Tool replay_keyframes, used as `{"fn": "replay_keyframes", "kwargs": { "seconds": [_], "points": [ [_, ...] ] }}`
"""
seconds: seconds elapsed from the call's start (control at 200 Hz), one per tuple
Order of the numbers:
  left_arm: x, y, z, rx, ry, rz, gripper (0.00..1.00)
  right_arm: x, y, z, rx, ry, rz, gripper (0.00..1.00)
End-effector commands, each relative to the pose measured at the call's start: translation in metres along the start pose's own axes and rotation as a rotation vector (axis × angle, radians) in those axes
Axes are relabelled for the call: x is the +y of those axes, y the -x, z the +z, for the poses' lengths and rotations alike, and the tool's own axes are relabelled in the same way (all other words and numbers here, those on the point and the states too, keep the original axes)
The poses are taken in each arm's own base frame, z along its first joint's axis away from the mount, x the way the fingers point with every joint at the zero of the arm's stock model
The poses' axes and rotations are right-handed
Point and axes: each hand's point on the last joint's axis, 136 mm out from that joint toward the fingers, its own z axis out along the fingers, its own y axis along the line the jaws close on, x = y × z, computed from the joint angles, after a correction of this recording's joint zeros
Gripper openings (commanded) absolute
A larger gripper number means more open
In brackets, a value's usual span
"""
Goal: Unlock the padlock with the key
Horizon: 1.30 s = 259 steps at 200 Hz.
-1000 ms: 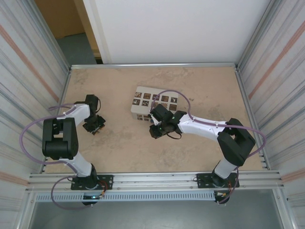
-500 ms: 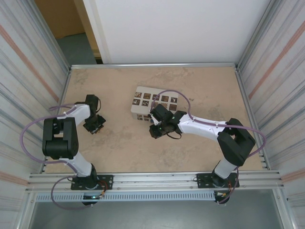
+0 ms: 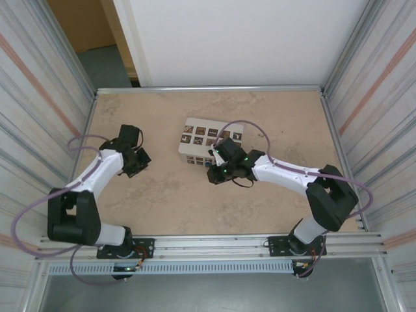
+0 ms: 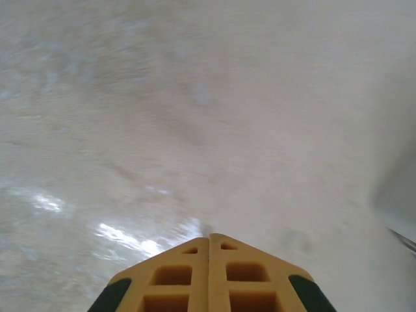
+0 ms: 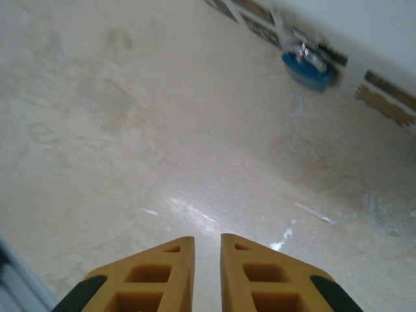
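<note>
Padlock (image 5: 307, 70) against box (image 3: 211, 140), left claw (image 4: 208, 244) shifted forward

A beige mottled table (image 3: 162, 201) sits between corrugated metal walls (image 3: 39, 97) and a white panel (image 3: 240, 39).

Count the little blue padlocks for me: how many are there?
1. The blue padlock hangs on the near side of the patterned box, ahead of the right claw. Another could hide behind the box.

Box (image 3: 209, 141) on table (image 3: 286, 123); padlock (image 5: 307, 68) against box's near side. Right gripper (image 5: 207, 242) just before padlock; left gripper (image 4: 208, 242) well left of box.
</note>
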Motion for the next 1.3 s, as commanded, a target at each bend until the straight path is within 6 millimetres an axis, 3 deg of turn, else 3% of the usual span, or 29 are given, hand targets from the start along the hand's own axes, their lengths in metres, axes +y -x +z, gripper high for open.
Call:
{"fn": "replay_keyframes", "kwargs": {
  "seconds": [0.0,0.115,0.251,0.501,0.706,0.877,1.082,1.293],
  "points": [
    [-0.043,-0.002,-0.034,-0.045,-0.149,0.122,0.00,0.024,0.022,-0.024,-0.087,0.163,0.073,0.17],
    [-0.088,-0.015,-0.063,-0.081,-0.318,0.244,0.00,0.035,0.037,-0.044,-0.138,0.271,0.141,0.17],
    [-0.124,-0.031,-0.089,-0.101,-0.462,0.299,0.00,0.043,0.052,-0.069,-0.211,0.352,0.220,0.19],
    [-0.166,-0.065,-0.100,-0.051,-0.562,0.315,0.00,0.031,0.070,-0.108,-0.350,0.452,0.545,0.34],
    [-0.185,-0.079,-0.096,-0.043,-0.605,0.218,0.00,0.019,0.060,-0.107,-0.277,0.468,0.972,0.34],
    [-0.194,-0.086,-0.092,-0.038,-0.611,0.192,0.00,0.015,0.047,-0.102,-0.225,0.468,1.225,0.34],
    [-0.198,-0.096,-0.087,-0.022,-0.618,0.194,0.00,0.023,0.046,-0.099,-0.203,0.452,1.322,0.35],
    [-0.202,-0.105,-0.087,-0.010,-0.627,0.204,0.00,0.030,0.045,-0.084,-0.170,0.440,1.407,0.35]
  ]
}}
